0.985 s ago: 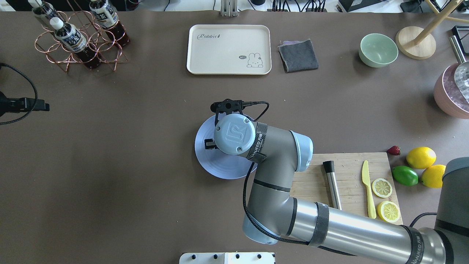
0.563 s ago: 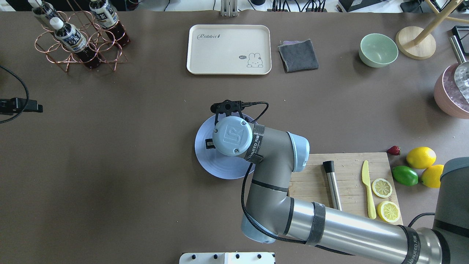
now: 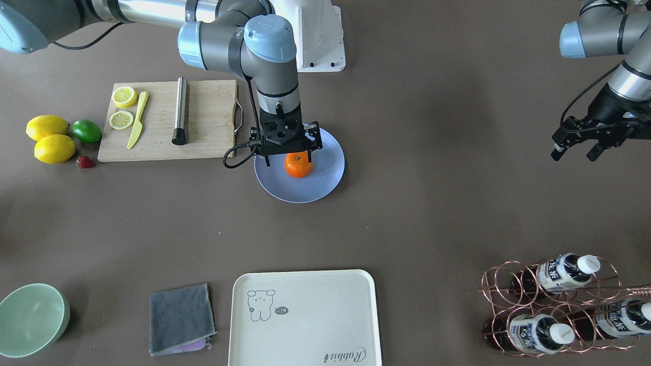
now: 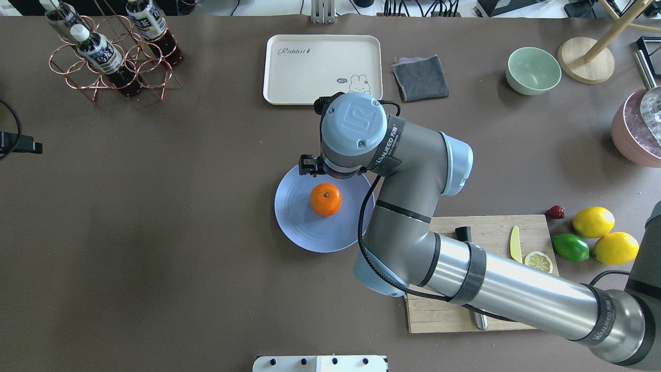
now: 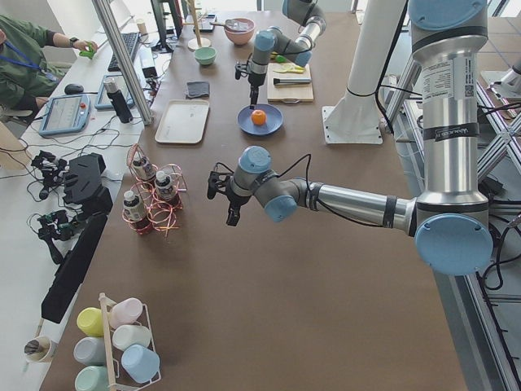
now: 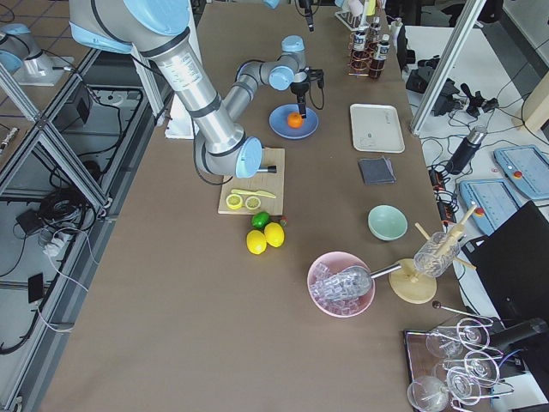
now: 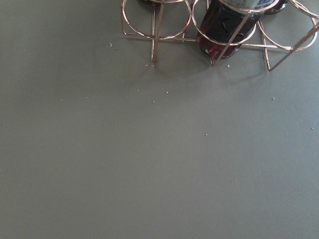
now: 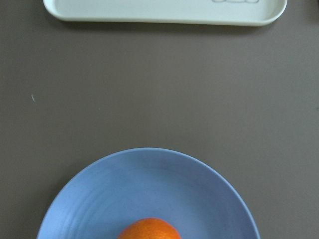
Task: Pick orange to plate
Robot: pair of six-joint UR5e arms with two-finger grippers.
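The orange (image 4: 326, 199) rests on the pale blue plate (image 4: 299, 227), a little off its middle, with its green stem dot facing up. My right gripper (image 3: 288, 155) hangs just above the orange (image 3: 298, 164), open, its fingers apart and holding nothing. From overhead the wrist hides most of it; one finger (image 4: 309, 165) shows at the plate's far rim. The right wrist view shows the orange's top (image 8: 149, 229) at the bottom edge, on the plate (image 8: 149, 189). My left gripper (image 3: 574, 148) hovers open over bare table at the far left side.
A cream tray (image 4: 323, 70) lies beyond the plate, with a grey cloth (image 4: 421, 77) and a mint bowl (image 4: 533, 70) to its right. The cutting board (image 4: 496, 232) sits right of the plate, with lemons (image 4: 594, 222) and a lime (image 4: 570, 247) beyond. A bottle rack (image 4: 111, 51) stands far left.
My right wrist has risen and shifted toward the tray, uncovering the orange lying on the plate. My left gripper has drawn back toward the left edge.
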